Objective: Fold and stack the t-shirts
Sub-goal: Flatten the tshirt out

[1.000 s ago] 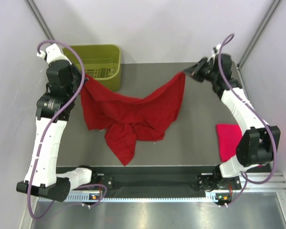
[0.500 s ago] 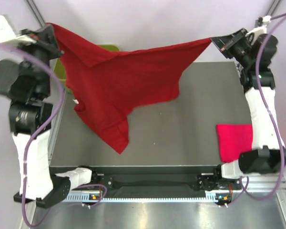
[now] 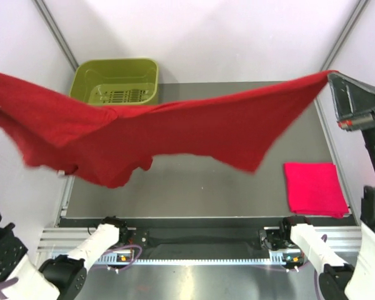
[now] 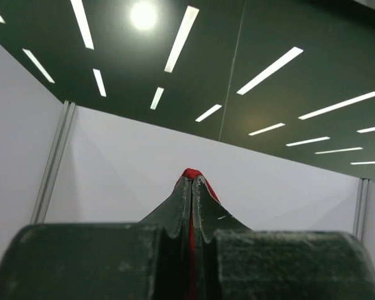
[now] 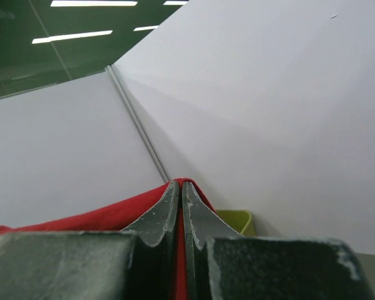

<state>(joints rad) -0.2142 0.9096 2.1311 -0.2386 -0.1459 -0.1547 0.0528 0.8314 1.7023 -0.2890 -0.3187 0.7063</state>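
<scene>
top external view: the deep red t-shirt [image 3: 175, 131] hangs in the air like a wide banner above the grey table [image 3: 194, 187]. it stretches from the left edge of the frame to the right gripper [image 3: 330, 77], which pinches one corner high beside the right wall. the spread looks meant to pull the cloth open so it can be laid down flat for folding. the lower edge sags in uneven lobes, so it is not yet flat. the pinkish red t-shirt [image 3: 314, 186] lies already folded into a neat square at the table's near right side, seemingly the base of the stack. an olive-green basket [image 3: 87, 78] sits at the far left corner, partly behind the cloth. the left gripper lies outside this frame.

left wrist view: here the missing end appears. the left gripper [image 4: 192, 182] points up toward ceiling lights [image 4: 142, 14], its fingers pressed together on a thin red fold of the shirt that peeps out at the tips. neither table nor basket shows.

right wrist view: the right gripper's fingers are likewise pressed together on a red edge, with the shirt trailing away to the left and a green corner of the basket beyond. this confirms a pinch the overhead view shows only from afar, though only the overhead view tells how the cloth hangs.
</scene>
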